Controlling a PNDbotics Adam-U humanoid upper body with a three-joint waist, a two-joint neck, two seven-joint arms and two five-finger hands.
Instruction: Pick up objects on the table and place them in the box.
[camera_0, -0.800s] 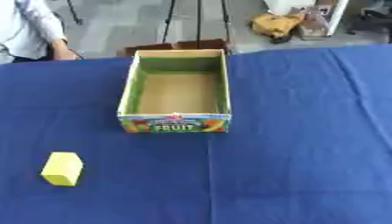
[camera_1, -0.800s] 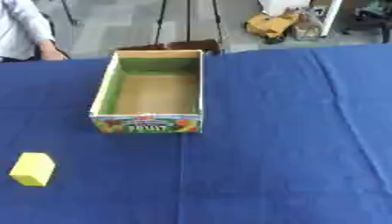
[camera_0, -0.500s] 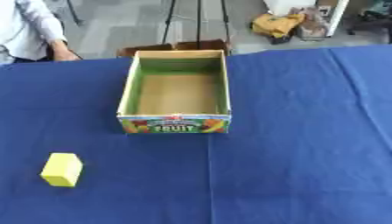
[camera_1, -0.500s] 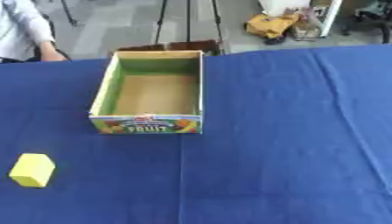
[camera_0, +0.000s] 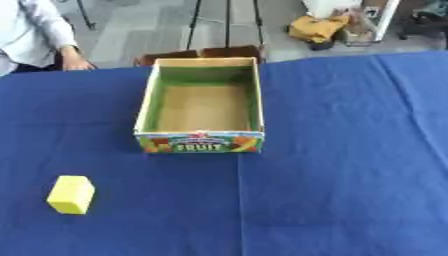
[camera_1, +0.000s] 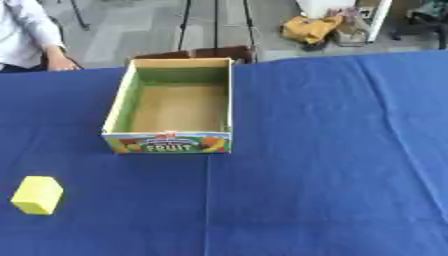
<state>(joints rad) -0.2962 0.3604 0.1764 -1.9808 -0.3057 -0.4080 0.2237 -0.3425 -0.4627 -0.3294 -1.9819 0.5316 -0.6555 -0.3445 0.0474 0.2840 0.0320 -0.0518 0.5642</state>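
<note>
While neither robot hand shows in either view, so their state cannot be told, the scene is simple. Largest is the table (camera_0: 350, 150), covered in a blue cloth with a few faint creases. Next, the box (camera_0: 147, 105): an open cardboard tray with green inner walls, a brown floor and a fruit label on the near wall. It sits toward the far middle of the table, open side up, nothing visible inside.

Smallest is the yellow block (camera_0: 71, 194), lying on the cloth near the front left, well apart from the box and nearer the robot's left side. It looks like the only loose object on the table.

Handling judgement: the block is probably light, possibly foam or sponge given its matte look and soft edges, so it may give a little when squeezed. Not fragile, not slippery by the look of it. Best hold is likely across the two long side faces, thumb on one, fingers on the other, coming from above. The left hand has the shorter reach. The box walls are low, so a drop from just over the rim should do.
</note>
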